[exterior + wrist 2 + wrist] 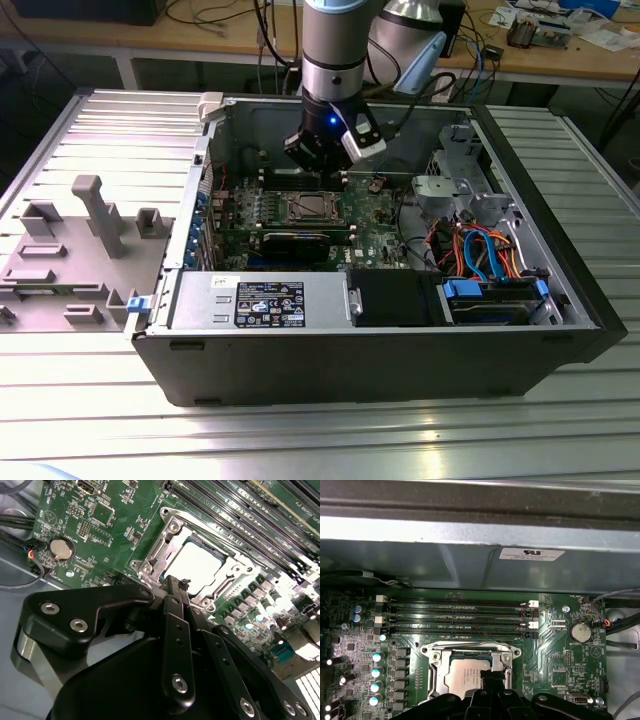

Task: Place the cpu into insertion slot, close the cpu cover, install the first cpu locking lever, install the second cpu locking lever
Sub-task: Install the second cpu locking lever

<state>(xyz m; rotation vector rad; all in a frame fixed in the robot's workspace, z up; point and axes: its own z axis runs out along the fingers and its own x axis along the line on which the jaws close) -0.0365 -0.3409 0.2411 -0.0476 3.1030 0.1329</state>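
The cpu lies flat in the insertion slot of the green motherboard, its pale silver top showing through the window of the cpu cover. The cover lies down over the chip's edges. In the first wrist view the cpu sits inside the cover frame, and a thin wire lever runs along the frame's side nearest the memory slots. My gripper hangs just above the socket's edge, its black fingers closed together with nothing seen between them. Its tip overlaps the chip's corner.
The motherboard sits inside an open computer case on a ribbed metal table. Long memory slots run beside the socket, and a coin battery lies nearby. Drive cages and orange and blue cables fill the case on the exterior view's right. A grey fixture stands on the exterior view's left.
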